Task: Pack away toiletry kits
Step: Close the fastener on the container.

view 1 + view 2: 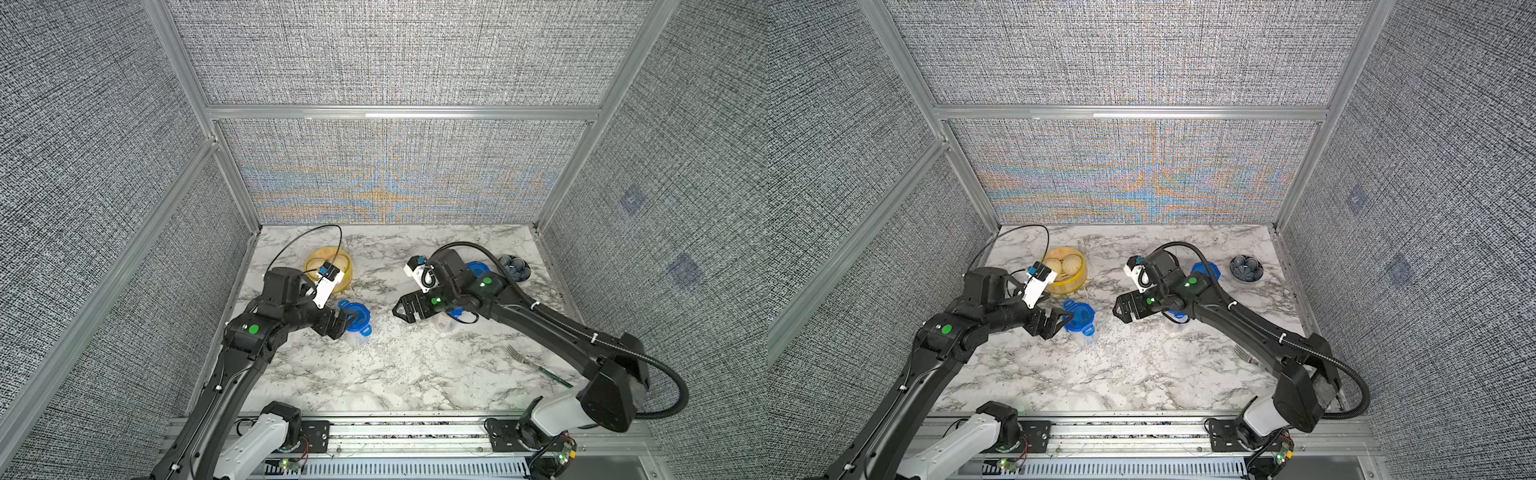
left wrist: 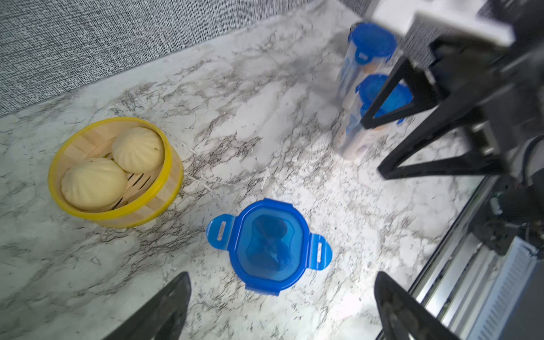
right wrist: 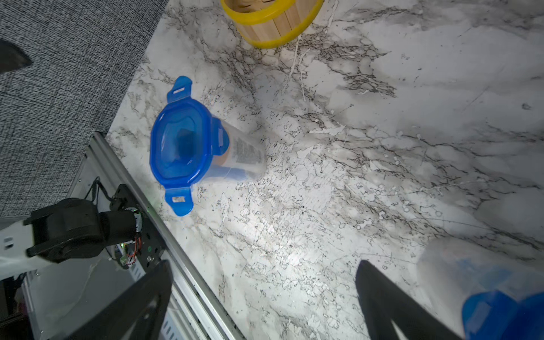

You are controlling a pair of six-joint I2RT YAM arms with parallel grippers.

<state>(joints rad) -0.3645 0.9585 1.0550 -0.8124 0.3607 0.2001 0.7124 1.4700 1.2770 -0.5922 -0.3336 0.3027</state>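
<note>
Left gripper [image 1: 1059,323]: being held spread, empty.
Jar [image 2: 269,245]: being shown upright, lower centre of left wrist view, just ahead of that gripper.
Right gripper [image 1: 1121,309]: being held spread, farther off.

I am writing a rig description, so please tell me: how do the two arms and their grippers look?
The left arm and right arm are black, with white base segments and round green dots on joints. The left gripper and right gripper have black triangular open-frame fingers. A ribbed black hose loops beside the right arm.
</note>
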